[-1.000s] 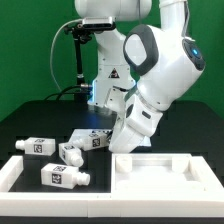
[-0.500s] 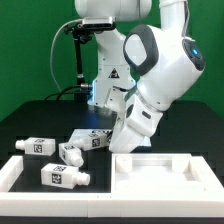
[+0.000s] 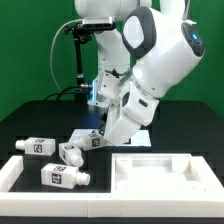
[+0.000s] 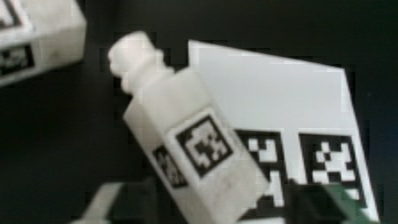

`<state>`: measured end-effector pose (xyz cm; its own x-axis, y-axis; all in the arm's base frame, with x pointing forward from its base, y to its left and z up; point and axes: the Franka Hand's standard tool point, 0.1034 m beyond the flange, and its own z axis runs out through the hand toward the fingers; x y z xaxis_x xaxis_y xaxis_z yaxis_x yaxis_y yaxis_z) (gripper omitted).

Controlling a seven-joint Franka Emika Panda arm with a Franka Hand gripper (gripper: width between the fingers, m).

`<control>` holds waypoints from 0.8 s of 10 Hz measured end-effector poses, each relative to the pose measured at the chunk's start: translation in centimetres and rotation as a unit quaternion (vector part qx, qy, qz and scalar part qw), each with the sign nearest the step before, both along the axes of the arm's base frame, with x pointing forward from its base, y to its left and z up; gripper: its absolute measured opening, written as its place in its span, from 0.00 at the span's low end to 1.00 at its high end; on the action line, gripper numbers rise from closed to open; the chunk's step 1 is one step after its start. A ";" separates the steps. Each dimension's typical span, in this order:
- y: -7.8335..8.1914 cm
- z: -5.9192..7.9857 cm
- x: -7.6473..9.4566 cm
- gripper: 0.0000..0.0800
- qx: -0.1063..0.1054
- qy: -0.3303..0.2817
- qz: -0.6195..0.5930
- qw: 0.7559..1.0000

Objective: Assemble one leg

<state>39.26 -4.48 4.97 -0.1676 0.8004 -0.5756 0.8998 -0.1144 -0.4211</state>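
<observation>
Several white legs with marker tags lie on the black table. One leg (image 3: 92, 140) sits at my gripper (image 3: 103, 134); three others lie at the exterior view's left (image 3: 38, 146), (image 3: 70, 153), (image 3: 65, 176). In the wrist view that leg (image 4: 183, 125) runs tilted between my fingers (image 4: 111, 200), with its narrow end pointing away. My gripper (image 4: 222, 205) is opening over its tagged body. The leg is blurred. The table top is in view.
A white frame (image 3: 160, 172) lies at the front, with the legs at its left end (image 3: 18, 170). The marker board (image 4: 294, 100) lies under the leg at my gripper. A black stand (image 3: 78, 60) rises behind.
My arm's upper links have swung up. The gripper has risen a little, and the leg has stayed at nearly the same spot.
</observation>
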 end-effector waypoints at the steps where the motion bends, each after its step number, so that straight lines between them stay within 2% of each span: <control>1: -1.1 -0.1 -0.3 0.63 0.000 0.007 -0.006 1.000; 2: -1.9 -0.5 -0.7 0.78 -0.001 0.015 -0.010 1.000; 3: -2.3 -1.1 -1.0 0.80 0.001 0.021 -0.012 1.000; 8: -1.6 -2.9 -2.7 0.81 0.001 0.037 -0.007 0.999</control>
